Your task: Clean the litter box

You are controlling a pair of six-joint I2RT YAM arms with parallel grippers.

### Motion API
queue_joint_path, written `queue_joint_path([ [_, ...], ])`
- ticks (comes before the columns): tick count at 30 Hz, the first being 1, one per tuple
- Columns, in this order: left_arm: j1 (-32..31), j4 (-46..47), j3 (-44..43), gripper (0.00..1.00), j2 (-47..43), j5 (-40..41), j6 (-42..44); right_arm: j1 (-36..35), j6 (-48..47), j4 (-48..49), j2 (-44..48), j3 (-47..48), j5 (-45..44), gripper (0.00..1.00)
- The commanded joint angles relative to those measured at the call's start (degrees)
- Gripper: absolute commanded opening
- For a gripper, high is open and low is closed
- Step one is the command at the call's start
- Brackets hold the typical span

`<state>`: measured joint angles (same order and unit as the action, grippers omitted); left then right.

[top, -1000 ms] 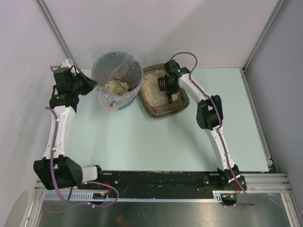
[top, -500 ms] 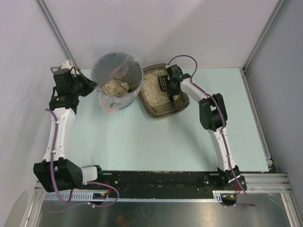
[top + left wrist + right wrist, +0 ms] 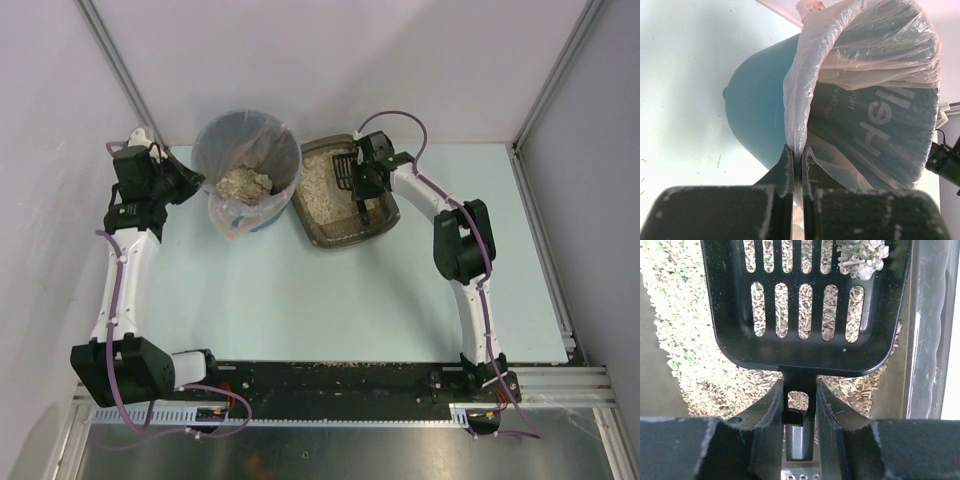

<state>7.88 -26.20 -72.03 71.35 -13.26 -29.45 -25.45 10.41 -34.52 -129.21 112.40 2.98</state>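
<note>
Litter box (image 3: 338, 236), upper centre: rigid tray, loose shifting pellets, likely heavy; take by rim. Right gripper (image 3: 800, 400) clenches scoop (image 3: 805, 310) handle; left gripper (image 3: 796, 167) pinches bin liner (image 3: 840, 55).

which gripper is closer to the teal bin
Left. The left gripper pinches the plastic liner at the rim of the bin; the right gripper holds the scoop over the litter box, beside the bin.

Robot lab cell: alu frame posts (image 3: 556, 75), plain wall panels (image 3: 340, 60).
</note>
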Motion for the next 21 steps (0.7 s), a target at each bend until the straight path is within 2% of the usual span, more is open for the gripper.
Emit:
queue_joint_path([
  [1,-0.6,-2.3,1.0,0.00,-0.2,-1.3,3.1,0.2,-0.3,3.4,4.0,3.4,4.5,0.00],
  [14,-0.5,-2.1,1.2,0.00,-0.7,-1.7,3.1,-0.5,2.2,11.8,-1.9,6.0,8.6,0.00],
  [21,-0.5,-2.2,1.5,0.00,-1.6,-1.2,3.1,-1.5,2.0,8.0,-4.7,11.4,9.2,0.00],
])
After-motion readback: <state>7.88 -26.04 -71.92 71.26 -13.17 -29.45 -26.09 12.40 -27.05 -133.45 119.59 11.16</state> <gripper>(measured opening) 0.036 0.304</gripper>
